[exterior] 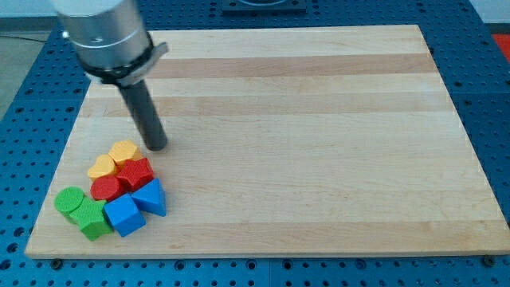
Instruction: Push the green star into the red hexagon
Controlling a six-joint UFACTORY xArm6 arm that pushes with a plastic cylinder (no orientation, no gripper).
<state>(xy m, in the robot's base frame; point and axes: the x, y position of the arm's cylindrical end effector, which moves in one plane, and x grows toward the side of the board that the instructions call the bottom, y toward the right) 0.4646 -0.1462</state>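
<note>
Progress looks close to complete, judging by how the blocks lie, though the small shapes are hard to read at this size. All of them sit packed in one cluster near the lower left corner of the pale wooden board [319,119]. Two yellow blocks — the upper yellow block [124,151], hexagonal in outline, and the heart-like lower yellow block [102,167] — form the cluster's top. Just below them come the red star-shaped block [136,172] and the rounder red block [104,188], which I take to be the red hexagon of the task. At the cluster's left edge sit a round green block [69,200] and a lumpier green block [94,219], the latter my best guess for the green star. A blue cube [124,214] and a blue wedge-shaped block [151,197] close the right side.

The lumpier green block seems to touch the rounder red block from below, so the star may already be against the hexagon; I cannot tell for certain whether a thin gap remains.

My tip [157,147] rests on the board just above and to the right of the upper yellow block, apart from both green blocks. No fingers exist on this rod, so nothing is gripped. What may be left is a small closing nudge from the view's bottom left.
</note>
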